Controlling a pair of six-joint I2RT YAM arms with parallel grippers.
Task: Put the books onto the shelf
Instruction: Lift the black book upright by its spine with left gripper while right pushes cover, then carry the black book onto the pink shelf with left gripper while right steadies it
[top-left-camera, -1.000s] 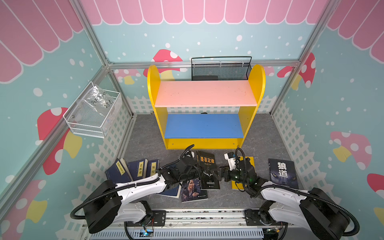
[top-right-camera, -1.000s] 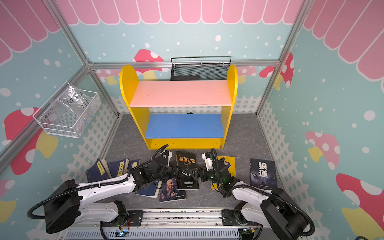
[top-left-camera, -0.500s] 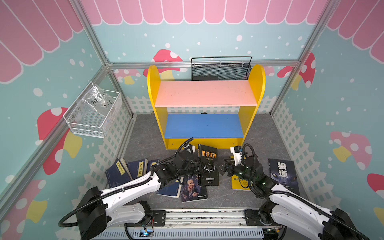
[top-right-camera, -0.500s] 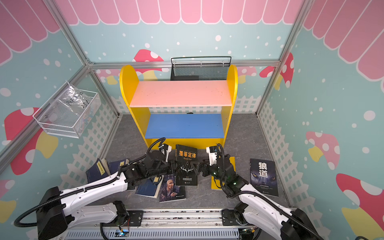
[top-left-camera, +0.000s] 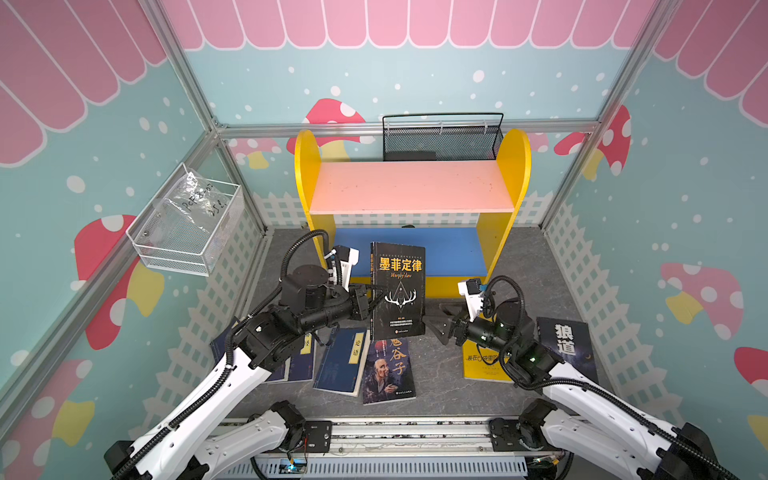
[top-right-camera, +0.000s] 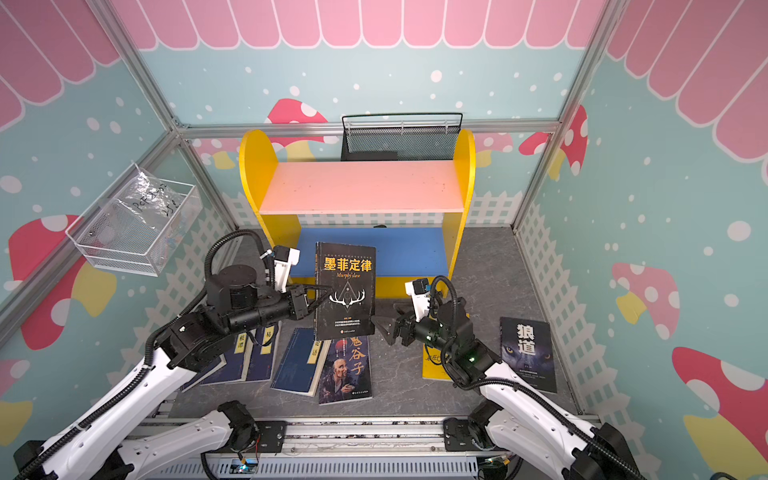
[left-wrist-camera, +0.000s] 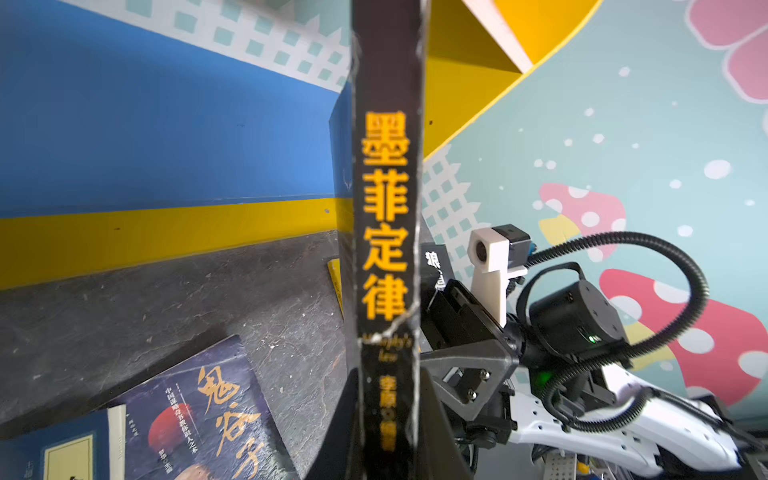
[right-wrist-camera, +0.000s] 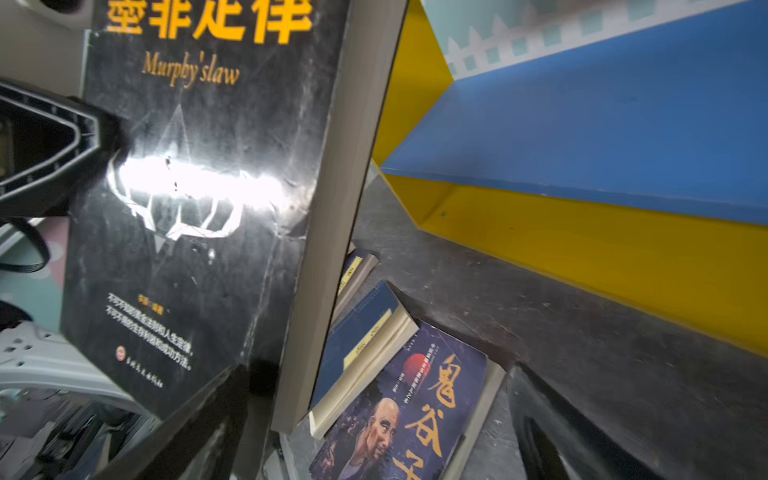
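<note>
Raised off the floor since a second ago, the black book hangs before the shelf, pinched at its spine edge by the left gripper. The right gripper gapes empty just beside it. Held at one edge, the book may swing or slip, or catch the pink board going in.

Black mesh basket at 12 o'clock, against back wall. White wire basket at 10 o'clock, hung on left wall; crumpled clear bag with handwriting inside. Grey marbled worktop below. White fence trim along wall bases. Red mushroom decal at 3 o'clock, on right wall. Metal rail at 6 o'clock.
</note>
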